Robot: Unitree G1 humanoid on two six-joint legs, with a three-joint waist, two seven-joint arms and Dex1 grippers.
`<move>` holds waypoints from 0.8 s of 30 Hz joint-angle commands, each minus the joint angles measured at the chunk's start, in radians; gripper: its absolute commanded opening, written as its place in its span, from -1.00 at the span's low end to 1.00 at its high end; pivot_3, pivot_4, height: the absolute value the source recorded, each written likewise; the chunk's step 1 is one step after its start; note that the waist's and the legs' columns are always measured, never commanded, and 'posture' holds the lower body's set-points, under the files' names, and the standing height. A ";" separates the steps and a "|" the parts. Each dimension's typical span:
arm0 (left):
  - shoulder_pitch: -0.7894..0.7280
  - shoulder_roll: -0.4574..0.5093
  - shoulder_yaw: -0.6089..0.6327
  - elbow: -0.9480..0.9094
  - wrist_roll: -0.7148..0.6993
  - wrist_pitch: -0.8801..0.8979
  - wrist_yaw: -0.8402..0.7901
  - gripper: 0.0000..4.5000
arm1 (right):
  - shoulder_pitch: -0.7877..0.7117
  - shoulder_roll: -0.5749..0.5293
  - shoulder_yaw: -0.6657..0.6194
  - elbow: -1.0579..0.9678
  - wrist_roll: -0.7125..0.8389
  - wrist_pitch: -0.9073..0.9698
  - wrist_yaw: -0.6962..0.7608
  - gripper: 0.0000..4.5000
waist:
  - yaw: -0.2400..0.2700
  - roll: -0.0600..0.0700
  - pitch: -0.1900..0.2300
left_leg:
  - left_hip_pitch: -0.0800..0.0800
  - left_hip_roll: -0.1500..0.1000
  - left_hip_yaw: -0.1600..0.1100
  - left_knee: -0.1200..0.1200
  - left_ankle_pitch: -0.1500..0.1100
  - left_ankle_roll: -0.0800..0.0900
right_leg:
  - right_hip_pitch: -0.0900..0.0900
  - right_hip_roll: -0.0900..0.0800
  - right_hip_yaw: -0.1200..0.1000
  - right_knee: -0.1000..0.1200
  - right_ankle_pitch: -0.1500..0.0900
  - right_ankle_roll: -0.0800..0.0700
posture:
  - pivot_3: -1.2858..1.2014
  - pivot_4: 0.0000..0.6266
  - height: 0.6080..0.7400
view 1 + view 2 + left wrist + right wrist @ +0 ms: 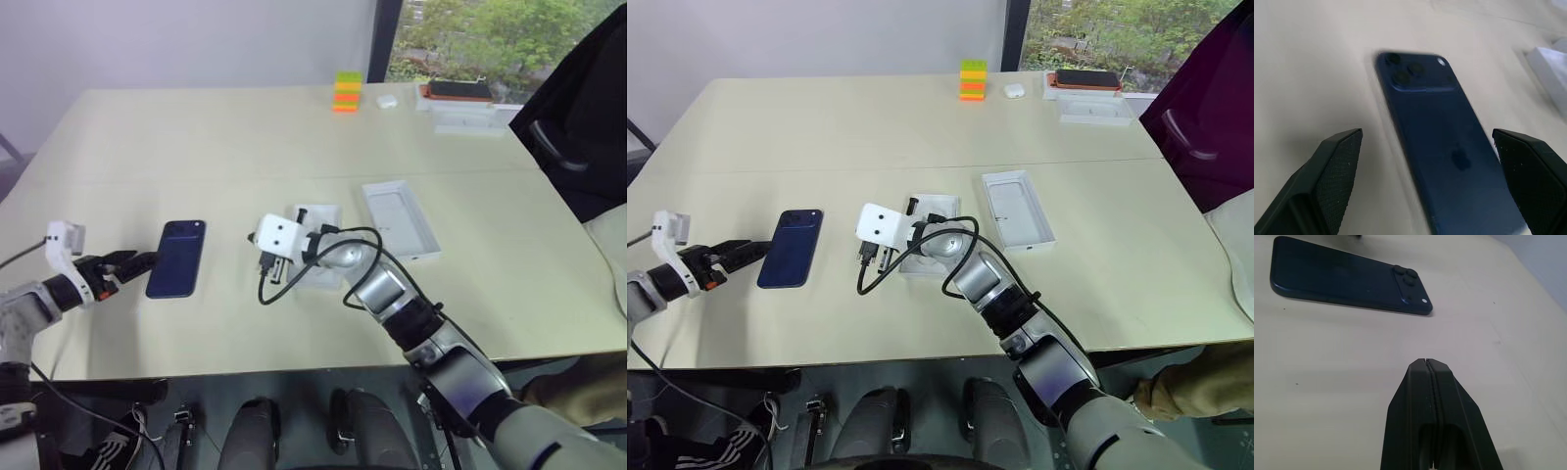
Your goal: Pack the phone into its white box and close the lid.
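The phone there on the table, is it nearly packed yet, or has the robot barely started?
Barely started. Nothing is packed: the phone lies flat on the table, camera side up. In hand: the left gripper is open right beside it, not gripping. The right gripper is shut and empty. Left: lifting the phone into the white box, then fitting the lid.

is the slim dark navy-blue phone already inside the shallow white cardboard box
No, the dark navy-blue phone lies flat on the bare table, apart from the white cardboard box.
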 commanded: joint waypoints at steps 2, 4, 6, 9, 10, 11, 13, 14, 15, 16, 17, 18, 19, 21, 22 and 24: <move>-0.043 0.019 -0.031 0.026 -0.025 0.124 -0.030 0.98 | -0.019 0.027 0.010 -0.020 -0.007 -0.025 0.007 -1.00 | 0.003 0.000 0.000 | 0.000 0.000 0.000 0.000 0.000 0.000 | 0.000 0.000 0.000 0.000 0.000 0.000 | 0.03 -0.52 1.00; -0.056 0.019 -0.049 0.041 -0.017 0.158 -0.036 0.98 | -0.014 0.025 0.016 -0.023 -0.014 -0.024 0.014 -1.00 | 0.003 0.000 0.000 | 0.000 0.000 0.000 0.000 0.000 0.000 | 0.000 0.000 0.000 0.001 0.000 0.000 | 0.03 -0.52 1.00; -0.061 0.025 -0.075 0.051 -0.005 0.175 -0.050 0.98 | -0.008 0.021 0.022 -0.026 -0.020 -0.017 0.023 -1.00 | 0.003 0.000 0.000 | 0.000 0.000 0.000 0.000 0.000 0.000 | 0.000 0.000 0.000 0.001 0.000 0.000 | 0.03 -0.52 1.00; -0.056 0.023 -0.104 0.038 0.009 0.168 -0.071 0.98 | -0.006 0.016 0.023 -0.025 -0.036 -0.020 0.022 -1.00 | 0.003 0.000 0.000 | 0.001 -0.001 0.000 0.000 0.000 0.000 | 0.000 -0.001 0.000 0.001 0.000 0.000 | 0.03 -0.52 1.00; -0.059 0.020 -0.111 0.036 0.014 0.165 -0.072 0.98 | -0.006 0.016 0.024 -0.022 -0.040 -0.012 0.026 -1.00 | 0.004 0.000 0.000 | 0.001 -0.001 0.000 0.000 0.000 0.000 | 0.000 -0.001 0.000 0.001 0.000 0.000 | 0.03 -0.52 1.00; -0.068 0.013 -0.116 0.040 0.025 0.152 -0.064 0.98 | -0.006 0.014 0.026 -0.016 -0.046 -0.017 0.026 -1.00 | 0.004 0.000 0.000 | 0.001 -0.001 0.000 0.000 0.000 0.000 | 0.000 -0.001 0.000 0.001 0.000 0.000 | 0.03 -0.52 1.00; -0.096 0.001 -0.128 0.076 0.073 0.078 -0.036 0.98 | -0.009 0.017 0.021 -0.003 -0.051 -0.009 0.025 -1.00 | 0.009 0.000 -0.001 | 0.001 -0.001 0.000 0.000 0.000 0.000 | 0.001 -0.001 0.000 0.001 0.000 0.000 | 0.03 -0.52 1.00; -0.106 -0.002 -0.132 0.091 0.089 0.054 -0.029 0.98 | -0.012 0.021 0.018 0.004 -0.053 -0.003 0.022 -1.00 | 0.011 0.001 -0.001 | 0.001 -0.001 0.000 0.000 0.000 0.000 | 0.001 -0.001 0.000 0.001 0.000 0.000 | 0.03 -0.52 1.00; -0.118 -0.001 -0.132 0.107 0.099 0.038 -0.030 0.98 | -0.017 0.023 0.022 0.013 -0.060 -0.003 0.021 -1.00 | 0.013 0.000 -0.001 | 0.002 -0.001 0.000 0.000 0.000 0.000 | 0.002 -0.001 0.000 0.001 0.000 0.000 | 0.03 -0.52 1.00; -0.126 0.001 -0.132 0.119 0.103 0.030 -0.032 0.98 | -0.020 0.024 0.026 0.020 -0.065 -0.006 0.022 -1.00 | 0.012 0.000 -0.001 | 0.003 -0.001 0.000 0.000 0.000 0.000 | 0.002 -0.001 0.000 0.001 0.000 0.000 | 0.03 -0.52 1.00; -0.142 0.000 -0.128 0.140 0.104 0.029 -0.029 0.98 | -0.024 0.028 0.029 0.030 -0.076 -0.003 0.014 -1.00 | 0.011 0.000 -0.001 | 0.003 -0.001 -0.001 0.000 0.000 0.000 | 0.003 -0.001 0.000 0.001 0.000 0.000 | 0.03 -0.52 1.00; -0.158 -0.001 -0.125 0.161 0.106 0.030 -0.024 0.98 | -0.028 0.033 0.030 0.043 -0.084 -0.001 0.003 -1.00 | 0.010 0.000 -0.001 | 0.003 -0.001 0.000 0.000 0.000 0.000 | 0.003 -0.001 0.000 0.001 0.000 0.000 | 0.03 -0.52 1.00; -0.170 -0.001 -0.124 0.176 0.107 0.031 -0.021 0.98 | -0.031 0.037 0.030 0.052 -0.090 0.000 -0.005 -1.00 | 0.009 0.000 -0.001 | 0.003 -0.001 -0.001 0.000 0.000 0.000 | 0.003 -0.001 0.000 0.002 0.000 0.000 | 0.03 -0.52 1.00; -0.181 -0.001 -0.129 0.194 0.119 0.005 -0.029 0.98 | -0.040 0.049 0.035 0.075 -0.101 0.020 -0.009 -1.00 | 0.003 0.000 -0.001 | 0.003 -0.001 -0.001 0.000 0.000 0.000 | 0.002 -0.001 0.000 0.003 0.000 0.000 | 0.03 -0.52 1.00; -0.190 -0.002 -0.130 0.212 0.130 -0.016 -0.025 0.98 | -0.047 0.059 0.034 0.091 -0.107 0.028 -0.021 -1.00 | 0.002 0.000 -0.001 | 0.003 -0.001 -0.001 0.000 0.000 0.000 | 0.002 -0.001 0.000 0.003 0.000 0.000 | 0.03 -0.52 1.00; -0.212 -0.008 -0.128 0.251 0.142 -0.034 -0.017 0.98 | -0.057 0.071 0.039 0.113 -0.123 0.029 -0.042 -1.00 | 0.001 0.000 -0.001 | 0.003 -0.001 0.000 0.000 0.000 0.000 | 0.002 -0.001 0.000 0.003 0.000 0.000 | 0.03 -0.52 1.00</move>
